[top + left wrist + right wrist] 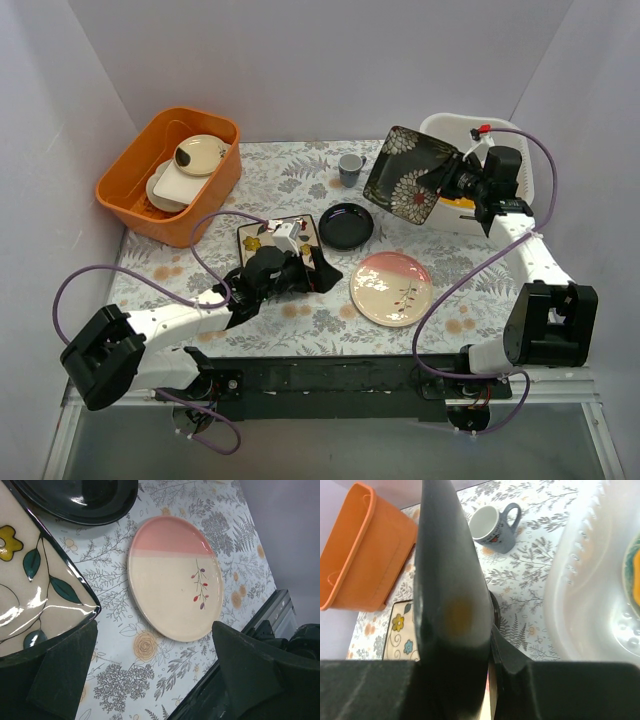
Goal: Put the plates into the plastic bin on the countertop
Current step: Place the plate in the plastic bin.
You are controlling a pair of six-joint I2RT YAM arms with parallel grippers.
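Plainly the right arm is the one placed for this drop. The right gripper (443, 180) is clamped on one edge of the black square plate (408, 175), which hangs tilted above the far right corner of the countertop (300, 170). The plastic bin (447, 124) stands in that same corner, on the right-edge side of the plate. From the right wrist the plate shows edge-on, with the bin's pale wall to its right. I judge the carry runs toward the right edge, then down. The left gripper (318, 272), jaws wide and empty, sits by the cream square plate (262, 238) toward the near edge, well away from the bin.
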